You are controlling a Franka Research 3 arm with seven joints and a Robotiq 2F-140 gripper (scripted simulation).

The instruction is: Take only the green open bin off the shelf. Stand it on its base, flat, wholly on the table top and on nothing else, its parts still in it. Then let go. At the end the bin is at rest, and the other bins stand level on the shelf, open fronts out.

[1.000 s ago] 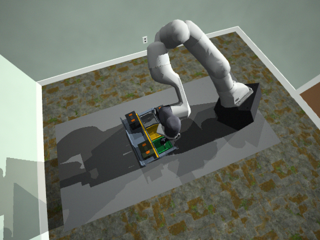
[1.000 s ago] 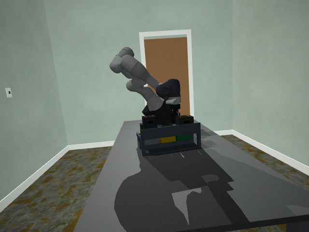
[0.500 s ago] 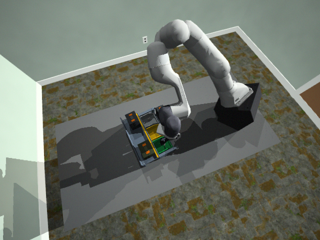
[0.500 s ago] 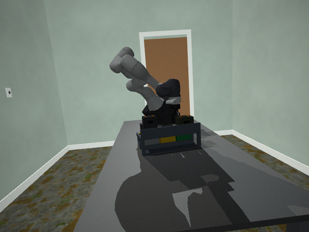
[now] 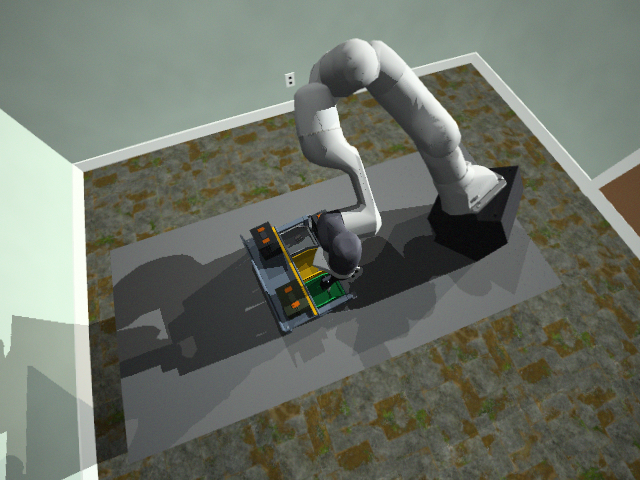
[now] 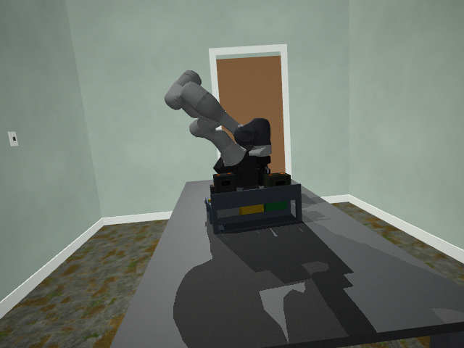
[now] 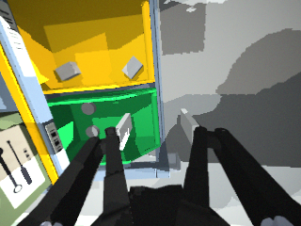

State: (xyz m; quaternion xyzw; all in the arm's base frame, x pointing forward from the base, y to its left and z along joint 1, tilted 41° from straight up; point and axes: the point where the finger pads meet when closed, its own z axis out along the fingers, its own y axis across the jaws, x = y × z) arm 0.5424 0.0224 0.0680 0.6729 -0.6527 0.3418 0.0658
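The green open-fronted plastic bin (image 7: 105,123) sits on the blue-grey metal shelf unit (image 7: 159,85), at the end of the row, just beside the yellow open plastic bin (image 7: 89,44). It holds small grey parts: two round pieces. The yellow bin holds two grey blocks of its own.

The black two-finger gripper (image 7: 152,138) hangs over the green bin's front edge. One finger (image 7: 112,151) reaches down inside the bin; the other (image 7: 202,155) stands outside the shelf's long front edge, over the dark grey table top (image 5: 423,299). The jaws are parted about halfway and grasp nothing (the bin wall and shelf edge lie between them, untouched as far as the wrist view shows).

Two dark boxes with orange marks (image 5: 263,238) stand on the shelf's upper level.
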